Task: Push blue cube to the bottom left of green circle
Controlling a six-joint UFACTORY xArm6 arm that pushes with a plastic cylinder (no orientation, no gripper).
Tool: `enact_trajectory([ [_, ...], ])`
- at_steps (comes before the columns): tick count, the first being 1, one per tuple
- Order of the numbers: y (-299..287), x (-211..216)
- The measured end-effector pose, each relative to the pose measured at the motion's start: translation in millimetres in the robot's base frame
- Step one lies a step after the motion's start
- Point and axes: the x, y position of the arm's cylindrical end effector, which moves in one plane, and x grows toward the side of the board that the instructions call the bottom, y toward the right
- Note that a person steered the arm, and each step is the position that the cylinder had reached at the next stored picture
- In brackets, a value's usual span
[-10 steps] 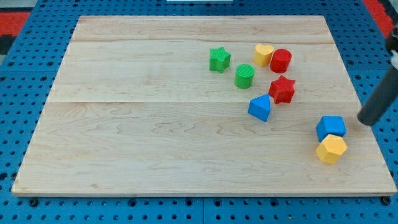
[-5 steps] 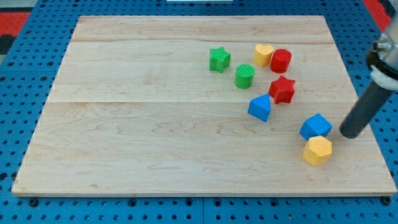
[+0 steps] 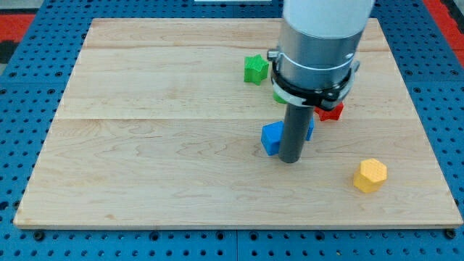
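Observation:
The blue cube (image 3: 272,138) lies near the board's middle, just below and left of where the green circle (image 3: 278,95) stands; only a sliver of that circle shows behind the arm. My tip (image 3: 291,159) rests on the board against the cube's right side. The arm's wide grey body hides the blocks behind it.
A green star (image 3: 254,69) stands above and left of the cube. A red star (image 3: 333,111) and a blue triangular block (image 3: 310,127) peek out to the right of the rod. A yellow hexagon (image 3: 370,175) lies alone at the lower right. The wooden board (image 3: 145,145) holds them all.
My tip has swept from the board's right side leftward to the middle, pushing the blue cube left and away from the yellow hexagon. The arm now covers the yellow heart and red cylinder.

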Motion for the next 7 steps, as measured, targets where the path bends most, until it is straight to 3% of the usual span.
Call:
enact_trajectory([
  [2,-33,-42],
  [4,-54,-37],
  [6,-46,-64],
  [7,-34,-18],
])
